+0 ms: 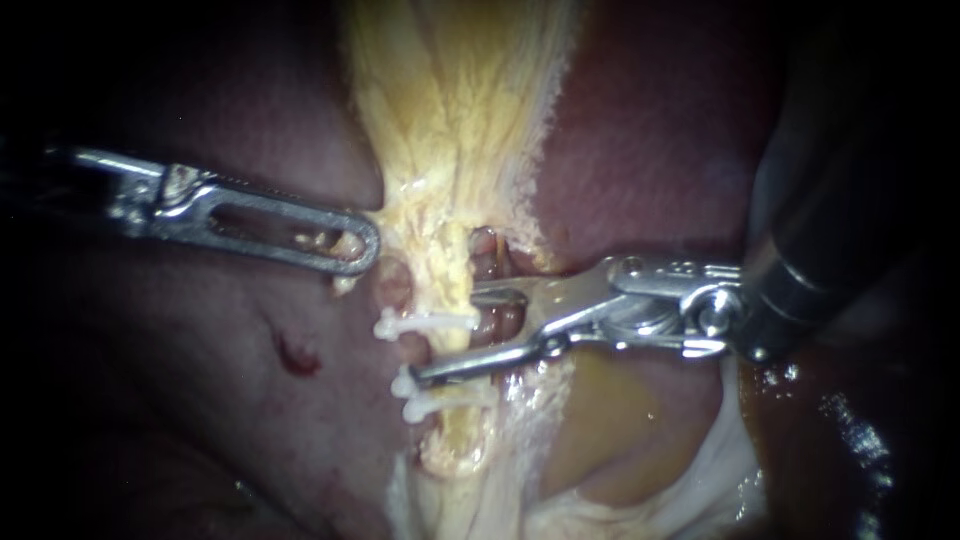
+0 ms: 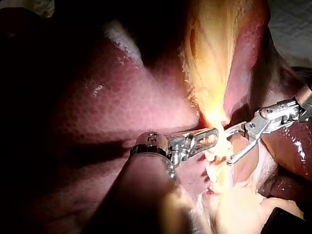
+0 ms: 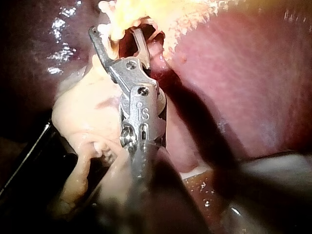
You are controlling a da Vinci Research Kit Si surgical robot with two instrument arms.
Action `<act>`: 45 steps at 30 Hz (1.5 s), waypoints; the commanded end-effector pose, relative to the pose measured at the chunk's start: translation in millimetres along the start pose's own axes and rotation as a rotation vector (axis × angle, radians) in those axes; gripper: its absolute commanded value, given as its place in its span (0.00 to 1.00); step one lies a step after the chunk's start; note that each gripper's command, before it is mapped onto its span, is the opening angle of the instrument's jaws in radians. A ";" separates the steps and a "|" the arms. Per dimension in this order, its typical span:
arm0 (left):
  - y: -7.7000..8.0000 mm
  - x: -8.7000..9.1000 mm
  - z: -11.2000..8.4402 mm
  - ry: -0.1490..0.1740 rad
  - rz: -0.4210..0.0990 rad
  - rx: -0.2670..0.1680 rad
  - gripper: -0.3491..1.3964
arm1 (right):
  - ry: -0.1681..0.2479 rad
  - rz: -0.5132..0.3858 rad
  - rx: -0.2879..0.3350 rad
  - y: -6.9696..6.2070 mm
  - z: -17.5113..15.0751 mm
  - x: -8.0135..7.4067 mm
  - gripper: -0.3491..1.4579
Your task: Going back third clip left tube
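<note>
The left instrument [image 1: 360,245] loses its shaft in darkness toward the left edge. The right instrument [image 1: 450,336] has its shaft cut off at the upper right. Its lower claw hides most of the middle one of the white clips [image 1: 420,323]. In the left wrist view, glare washes out the white clips and the yellow tissue [image 2: 214,122].

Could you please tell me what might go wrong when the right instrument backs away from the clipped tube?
The right instrument, jaws open, straddles the upper white plastic clip; withdrawing could snag and loosen it. Its lower jaw lies beside two more white clips and might drag them. The left instrument grips the yellow fatty tissue; extra pull may tear it.
</note>
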 end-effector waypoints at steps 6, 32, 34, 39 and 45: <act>0.0 0.0 0.0 0.000 0.000 0.000 0.00 | -0.005 -0.059 0.011 -1.0 -3.6 0.2 0.47; 0.5 0.4 2.4 0.000 0.004 0.002 0.00 | 0.003 -0.191 -0.019 -3.3 -14.3 3.1 0.47; 0.9 0.6 3.7 0.002 0.006 0.004 0.00 | 0.003 -0.191 -0.019 -3.3 -14.3 3.1 0.47; 2.1 0.6 7.3 0.011 0.011 0.003 0.00 | 0.003 -0.192 -0.019 -3.5 -14.2 3.1 0.47; 2.9 0.0 9.9 0.021 0.015 0.002 0.00 | 0.006 -0.191 -0.019 -3.7 -14.2 3.2 0.47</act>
